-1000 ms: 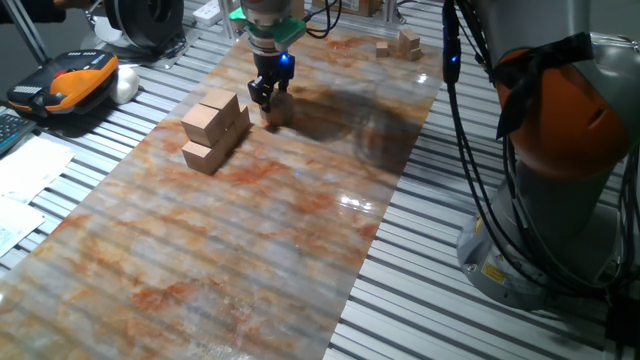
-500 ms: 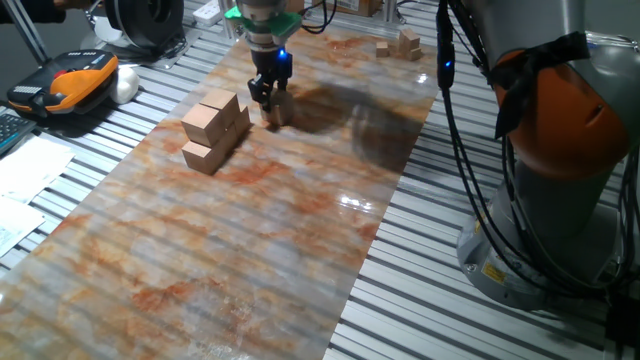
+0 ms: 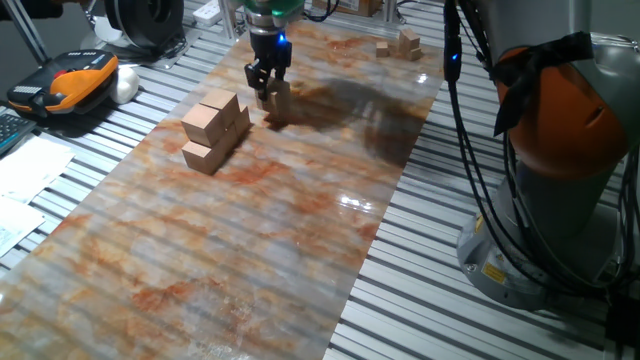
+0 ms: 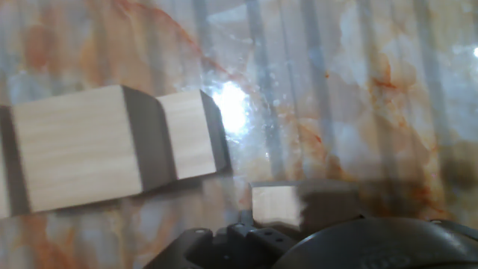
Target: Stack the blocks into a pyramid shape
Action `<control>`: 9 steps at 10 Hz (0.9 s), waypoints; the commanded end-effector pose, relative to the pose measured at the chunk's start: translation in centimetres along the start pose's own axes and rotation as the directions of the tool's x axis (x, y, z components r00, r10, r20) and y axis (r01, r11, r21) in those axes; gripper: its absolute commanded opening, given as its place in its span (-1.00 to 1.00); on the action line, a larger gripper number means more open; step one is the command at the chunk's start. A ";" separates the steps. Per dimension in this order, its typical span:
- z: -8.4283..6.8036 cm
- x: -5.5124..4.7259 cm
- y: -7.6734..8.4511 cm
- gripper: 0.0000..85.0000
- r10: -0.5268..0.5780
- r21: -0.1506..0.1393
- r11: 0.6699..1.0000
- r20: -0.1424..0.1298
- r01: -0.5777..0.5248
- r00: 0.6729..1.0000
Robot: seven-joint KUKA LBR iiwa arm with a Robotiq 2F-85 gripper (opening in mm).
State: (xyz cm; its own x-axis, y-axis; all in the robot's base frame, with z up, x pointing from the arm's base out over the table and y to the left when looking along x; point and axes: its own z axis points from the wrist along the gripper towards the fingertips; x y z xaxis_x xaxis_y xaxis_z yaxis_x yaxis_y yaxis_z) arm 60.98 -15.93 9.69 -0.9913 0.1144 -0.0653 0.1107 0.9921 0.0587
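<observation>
One block [image 3: 281,104] sits between the fingers of the single gripper [image 3: 268,93], a pile of blocks [image 3: 213,130] at its 8 o'clock shows at least four cubes, exact count unclear, and a few smaller wooden pieces [image 3: 400,45] lie at 2 o'clock.

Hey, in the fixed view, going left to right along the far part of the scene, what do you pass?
Orange and black device → stack of light-tan wooden cubes → pincer over a single wooden cube → small heap of wooden pieces → orange robot arm base.
</observation>
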 end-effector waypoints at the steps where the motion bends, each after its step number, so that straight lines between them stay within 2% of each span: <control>1: -0.9 0.0 0.3 -1.00 -0.004 0.006 1.000 0.000 0.004 1.000; 4: -4.0 0.1 1.4 -1.00 -0.024 0.022 0.999 -0.013 0.025 1.000; 6: -5.2 0.2 2.0 -1.00 -0.038 0.012 0.999 -0.013 0.038 0.999; 9: -6.8 -0.2 3.3 -1.00 -0.049 0.006 0.999 -0.008 0.049 0.999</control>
State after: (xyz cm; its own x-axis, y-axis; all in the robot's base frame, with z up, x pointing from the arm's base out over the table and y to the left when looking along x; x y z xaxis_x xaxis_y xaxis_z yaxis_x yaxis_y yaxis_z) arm 61.08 -12.93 16.73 -0.9962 0.0667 -0.0567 0.0640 0.9967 0.0494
